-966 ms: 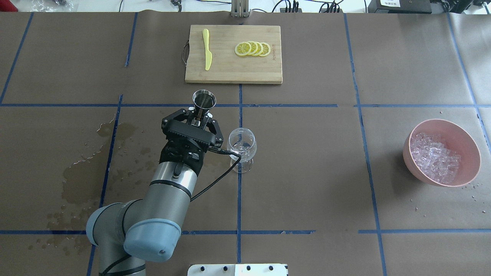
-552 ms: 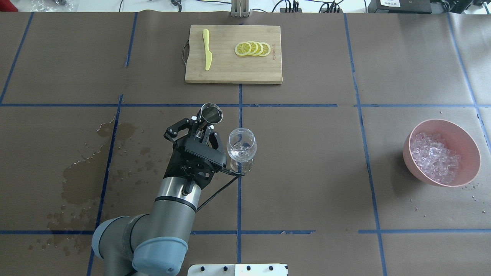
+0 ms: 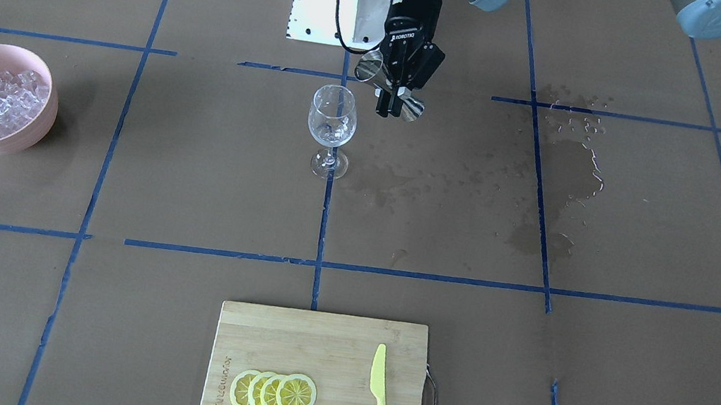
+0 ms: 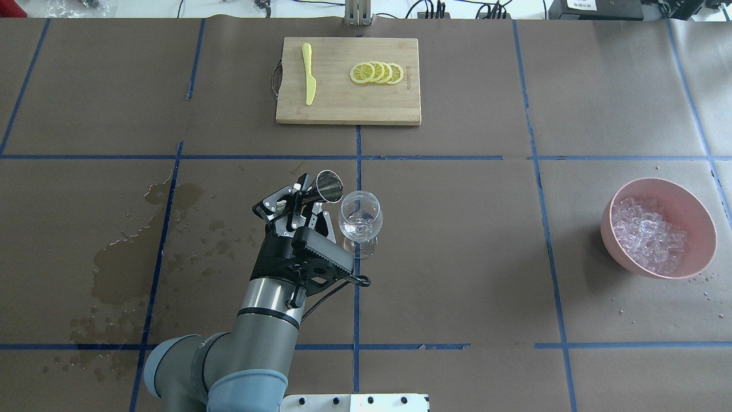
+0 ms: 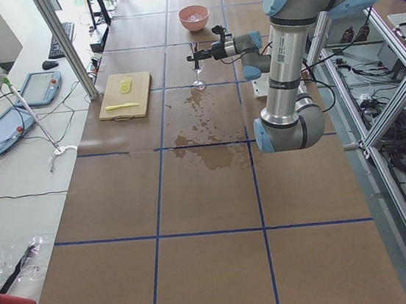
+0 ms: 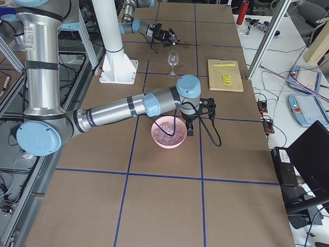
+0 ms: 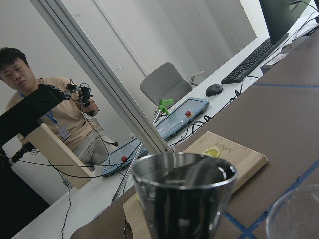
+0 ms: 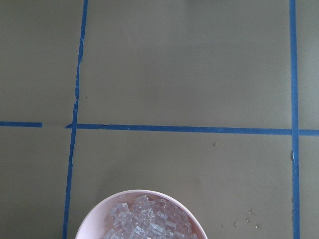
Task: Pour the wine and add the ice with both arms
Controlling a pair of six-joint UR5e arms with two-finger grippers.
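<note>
Steel jigger (image 4: pixel 327 187), clamped in my left gripper (image 4: pixel 306 200), has swung in and tipped further, rim now just beside the glass (image 4: pixel 360 220); ice (image 4: pixel 649 234) sits in the bowl (image 4: pixel 699 220) by my right gripper (image 6: pixel 189 128), whose fingers I cannot read.

**Steel cup up close, glass rim in the corner**

A steel cup (image 7: pixel 184 199) fills the bottom centre of the tilted view. Its round rim faces up and its inside is dark with grey reflections. Part of the clear rim of a wine glass (image 7: pixel 295 216) shows at the bottom right corner, just beside the cup. Behind them the brown surface (image 7: pixel 294 119), crossed by blue tape lines (image 7: pixel 281 85), carries a wooden cutting board (image 7: pixel 237 162) with a lemon slice (image 7: pixel 211 152) on it. Past the surface's edge are a slanted metal post (image 7: pixel 94 74), a grey office chair (image 7: pixel 167 85), a keyboard (image 7: pixel 254 60), a mouse (image 7: pixel 215 89) and a flat pendant with a red button (image 7: pixel 179 119). A person (image 7: pixel 35 104) in a tan shirt sits at the left.
</note>
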